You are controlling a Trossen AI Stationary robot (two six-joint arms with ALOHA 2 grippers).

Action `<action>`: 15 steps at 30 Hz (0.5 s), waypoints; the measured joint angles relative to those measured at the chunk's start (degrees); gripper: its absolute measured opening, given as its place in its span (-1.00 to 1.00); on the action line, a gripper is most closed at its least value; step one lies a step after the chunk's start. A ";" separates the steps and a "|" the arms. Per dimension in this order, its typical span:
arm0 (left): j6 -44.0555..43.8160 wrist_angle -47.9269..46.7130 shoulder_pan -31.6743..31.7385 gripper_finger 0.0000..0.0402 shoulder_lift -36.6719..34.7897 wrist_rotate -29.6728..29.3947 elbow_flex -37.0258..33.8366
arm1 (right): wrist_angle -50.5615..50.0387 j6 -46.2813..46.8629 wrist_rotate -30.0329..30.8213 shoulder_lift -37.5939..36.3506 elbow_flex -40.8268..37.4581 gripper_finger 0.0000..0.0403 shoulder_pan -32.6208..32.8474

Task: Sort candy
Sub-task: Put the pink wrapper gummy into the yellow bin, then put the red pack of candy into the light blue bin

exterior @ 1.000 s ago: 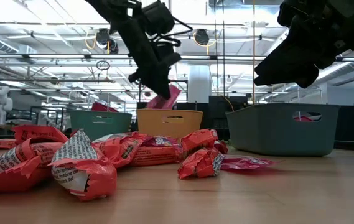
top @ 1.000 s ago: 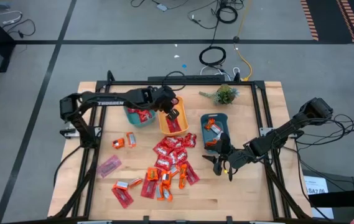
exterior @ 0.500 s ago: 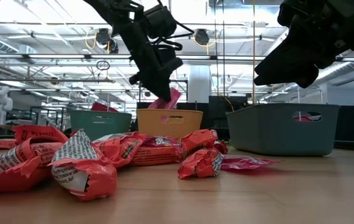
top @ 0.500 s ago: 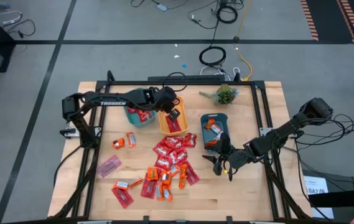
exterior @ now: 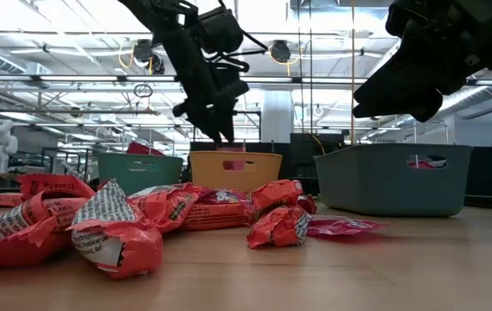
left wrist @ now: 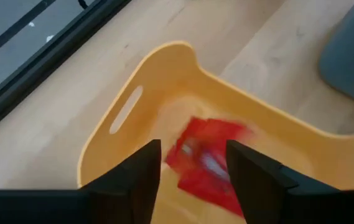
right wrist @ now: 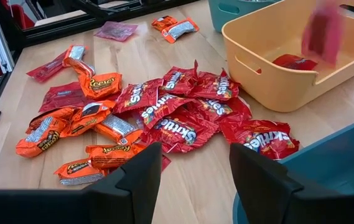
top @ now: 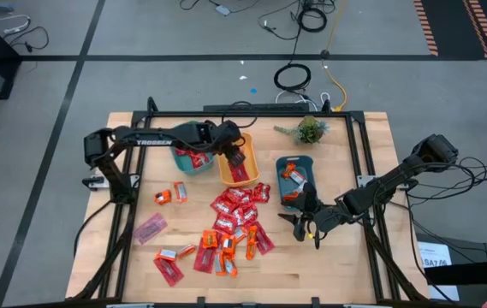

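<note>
The candy (top: 234, 214) lies in a loose heap of red and orange wrappers on the table's middle; the right wrist view shows the candy (right wrist: 164, 118) close up. My left gripper (top: 236, 156) hangs open over the yellow bin (top: 237, 167). A pink packet (right wrist: 323, 31) shows blurred just over that bin, clear of the left gripper (left wrist: 192, 152). One red candy (right wrist: 295, 61) lies on the bin's floor. My right gripper (top: 293, 219) stands open above the table beside the heap's right side, nothing between its fingers (right wrist: 133, 180).
A teal bin (top: 190, 158) with red candies stands left of the yellow one, and a grey-blue bin (top: 294, 174) stands right of it. A small green plant (top: 310, 130) sits at the far edge. A pink packet (top: 151, 228) and loose candies lie at the left.
My left gripper, still above the yellow bin, has opened and let go of the pink packet. The packet, which hung below its fingers, has dropped toward the bin. My right arm has kept still.
</note>
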 joint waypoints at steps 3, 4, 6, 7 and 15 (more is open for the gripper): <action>3.18 -2.92 0.02 0.01 -1.63 0.03 0.00 | 0.00 0.00 0.00 0.00 0.00 -0.10 0.01; 3.78 -4.08 0.02 0.01 -2.47 0.04 0.00 | 0.00 0.00 -0.02 0.00 0.00 -0.10 0.01; 3.84 -7.04 0.00 0.01 -4.30 0.05 0.00 | 0.04 0.01 -0.01 0.00 0.00 -0.10 0.01; 3.88 -8.32 -0.06 0.01 -5.35 0.11 0.00 | 0.04 0.02 0.00 0.00 0.00 -0.10 0.00; 5.56 -24.06 -2.99 0.02 -14.08 0.31 0.02 | 0.44 0.01 0.02 0.00 0.02 -0.10 -0.06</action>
